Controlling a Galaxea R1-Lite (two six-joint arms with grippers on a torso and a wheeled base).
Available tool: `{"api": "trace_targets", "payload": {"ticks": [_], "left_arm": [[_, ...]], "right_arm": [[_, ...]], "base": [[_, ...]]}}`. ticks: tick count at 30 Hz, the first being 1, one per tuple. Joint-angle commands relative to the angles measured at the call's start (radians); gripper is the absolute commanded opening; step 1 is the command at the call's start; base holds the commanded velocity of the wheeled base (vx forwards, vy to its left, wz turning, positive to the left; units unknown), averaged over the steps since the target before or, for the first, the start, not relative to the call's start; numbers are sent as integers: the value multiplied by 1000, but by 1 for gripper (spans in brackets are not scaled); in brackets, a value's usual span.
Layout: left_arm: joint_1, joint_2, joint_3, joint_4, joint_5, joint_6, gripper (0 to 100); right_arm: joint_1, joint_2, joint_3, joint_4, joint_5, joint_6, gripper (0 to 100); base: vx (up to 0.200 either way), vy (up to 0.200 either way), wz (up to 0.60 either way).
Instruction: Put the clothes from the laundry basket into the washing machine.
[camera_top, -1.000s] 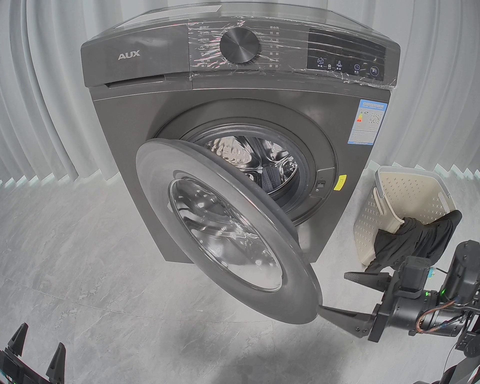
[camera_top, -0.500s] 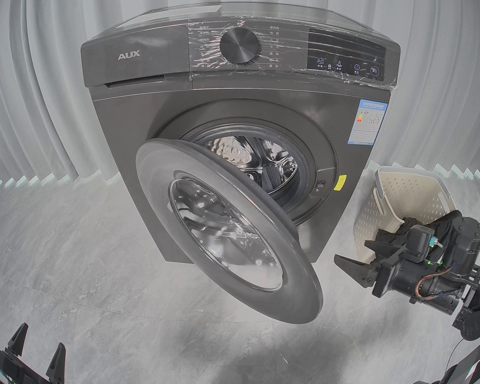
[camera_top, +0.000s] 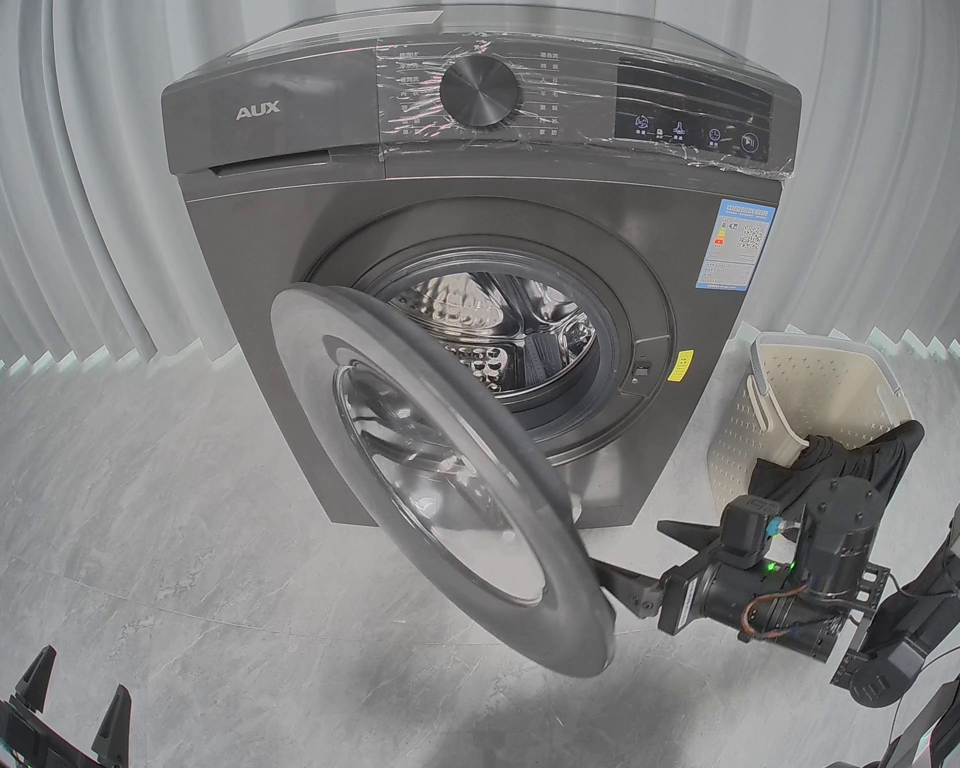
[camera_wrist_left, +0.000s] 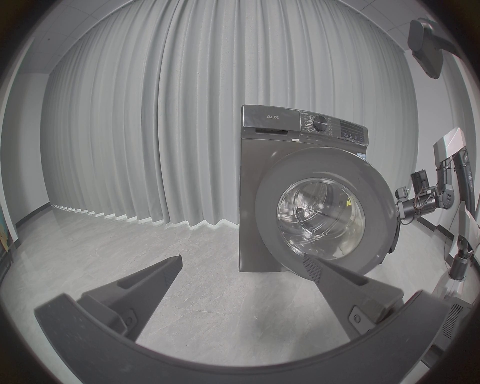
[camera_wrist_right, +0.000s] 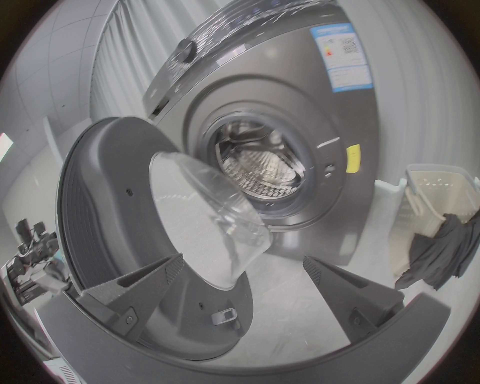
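Here, my spread right hand (camera_top: 645, 562) touches the washing machine door (camera_top: 440, 470) at its edge, seemingly opening it; next I must grasp the dark clothes (camera_top: 850, 465) in the laundry basket (camera_top: 800, 380).

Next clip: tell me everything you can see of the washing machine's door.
The door is round, a dark grey frame around a bulging clear glass bowl. It stands partly open, hinged on the left of the opening of the washing machine, with a latch hook on its inner face. A finger of the open right gripper meets its free edge.
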Motion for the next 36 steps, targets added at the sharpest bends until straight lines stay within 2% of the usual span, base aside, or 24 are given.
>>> {"api": "trace_targets", "payload": {"ticks": [1, 5, 10, 15, 22, 31, 36], "left_arm": [[-1, -13, 16, 0, 0, 0, 100], [0, -13, 18, 0, 0, 0, 100], [-1, -13, 18, 0, 0, 1, 100], [-1, -13, 18, 0, 0, 1, 100], [0, -13, 16, 0, 0, 0, 100], [-1, -13, 18, 0, 0, 1, 100], [-1, -13, 16, 0, 0, 1, 100]], "right_arm": [[83, 26, 14, -11, -6, 7, 100], [69, 32, -6, -25, -12, 7, 100], [-9, 76, -69, -25, -57, 6, 100], [-49, 157, -152, -25, -49, 16, 100], [-97, 308, -256, -6, -58, 18, 100], [-69, 423, -371, -2, -58, 18, 100], [-37, 449, -378, -19, -55, 18, 100]], "base": [[0, 0, 0], [0, 0, 0], [0, 0, 0], [0, 0, 0], [-171, 0, 0], [0, 0, 0], [0, 0, 0]]}}
